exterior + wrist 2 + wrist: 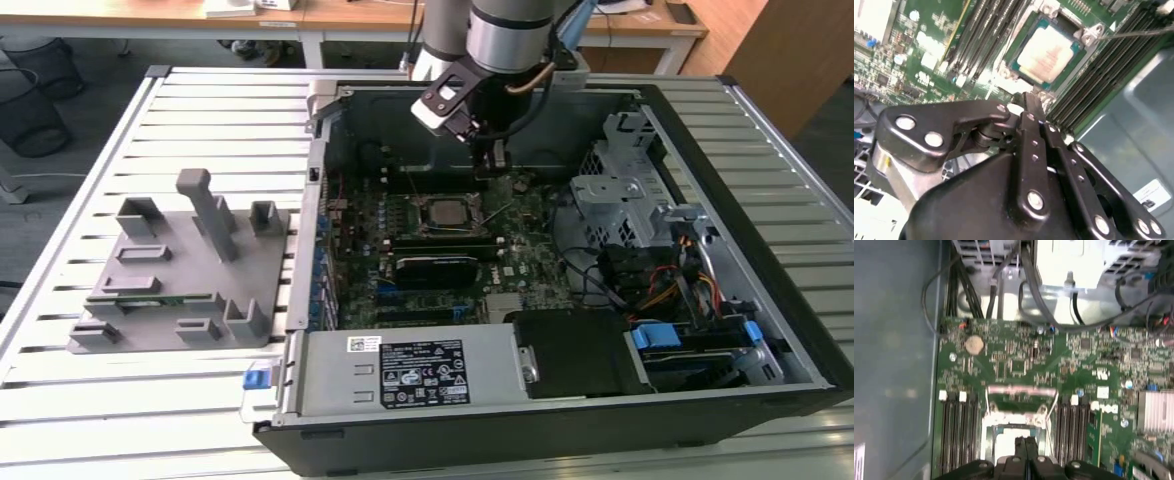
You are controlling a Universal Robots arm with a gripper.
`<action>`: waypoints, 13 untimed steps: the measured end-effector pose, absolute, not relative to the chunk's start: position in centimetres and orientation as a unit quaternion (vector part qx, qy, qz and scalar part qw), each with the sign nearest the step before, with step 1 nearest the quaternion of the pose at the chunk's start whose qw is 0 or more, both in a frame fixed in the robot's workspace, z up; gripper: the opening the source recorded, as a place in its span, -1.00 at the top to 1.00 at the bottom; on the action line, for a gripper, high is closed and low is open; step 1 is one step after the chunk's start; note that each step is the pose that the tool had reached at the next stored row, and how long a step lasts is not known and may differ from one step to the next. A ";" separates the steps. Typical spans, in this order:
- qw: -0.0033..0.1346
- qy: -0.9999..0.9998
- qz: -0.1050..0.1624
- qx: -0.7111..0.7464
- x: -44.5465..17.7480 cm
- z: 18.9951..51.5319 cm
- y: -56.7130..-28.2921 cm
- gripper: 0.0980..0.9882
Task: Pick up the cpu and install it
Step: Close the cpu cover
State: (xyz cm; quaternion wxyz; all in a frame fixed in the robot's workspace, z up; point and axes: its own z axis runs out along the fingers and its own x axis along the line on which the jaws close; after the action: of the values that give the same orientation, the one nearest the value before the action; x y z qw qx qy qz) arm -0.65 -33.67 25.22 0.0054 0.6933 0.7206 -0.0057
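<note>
My claw (1025,441), closed and empty, hangs just above the socket (1085,37), where the cpu (1049,52) lies seated: probably light, stiff, slick-topped and fragile, so best gripped by opposite edges.

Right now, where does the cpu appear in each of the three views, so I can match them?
Exterior view: the cpu sits in the socket, mid-motherboard, inside the open case.
Second wrist view: the cpu lies just beyond the gripper, between memory slots.
First wrist view: the gripper partly covers the cpu.
Shared landmark: the gripper near the socket.
</note>
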 end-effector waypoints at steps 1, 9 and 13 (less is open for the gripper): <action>0.005 0.721 -0.006 0.693 -0.3 25.2 -33.7 0.98; 0.004 0.721 -0.007 0.693 0.0 26.8 -33.7 0.98; 0.008 0.721 -0.003 0.693 0.0 27.0 -33.7 0.98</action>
State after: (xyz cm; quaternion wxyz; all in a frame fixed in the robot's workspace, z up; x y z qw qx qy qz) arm 0.02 -33.68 27.01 0.0079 0.6934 0.7205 -0.0032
